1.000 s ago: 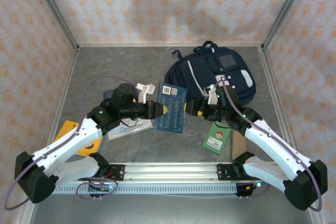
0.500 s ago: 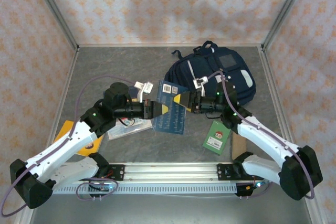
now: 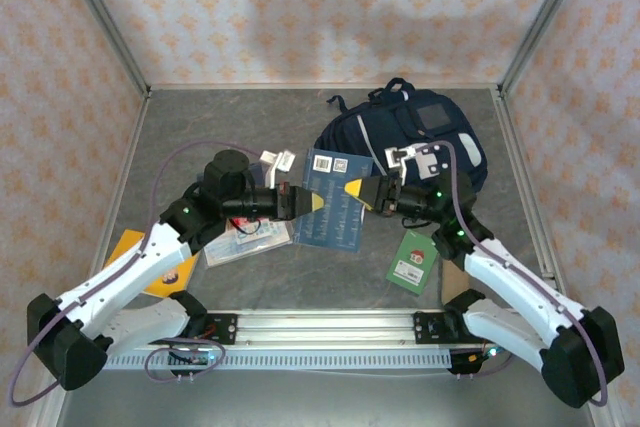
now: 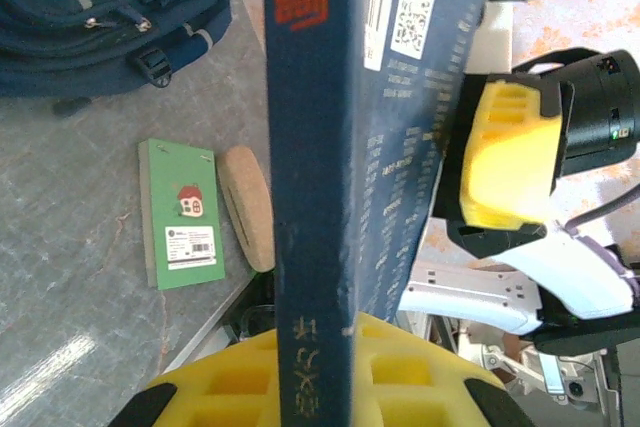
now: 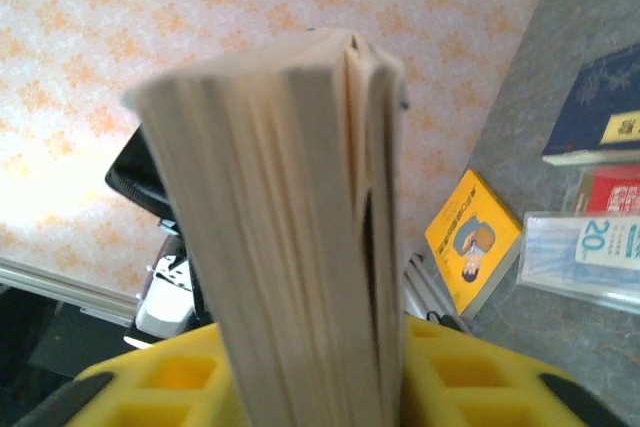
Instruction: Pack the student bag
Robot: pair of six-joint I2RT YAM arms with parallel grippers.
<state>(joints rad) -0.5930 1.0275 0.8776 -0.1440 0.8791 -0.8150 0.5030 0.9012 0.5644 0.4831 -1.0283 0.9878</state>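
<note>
A handover looks under way above the grey table [image 3: 200, 127]: the left gripper [image 3: 311, 203] jaws pinch the spine of a stiff blue book [image 3: 335, 215], while the right gripper [image 3: 356, 190] jaws are closing around its cream page edge. The soft navy student bag [image 3: 425, 142] lies right of centre, upper frame. Next, one arm probably must release.
</note>
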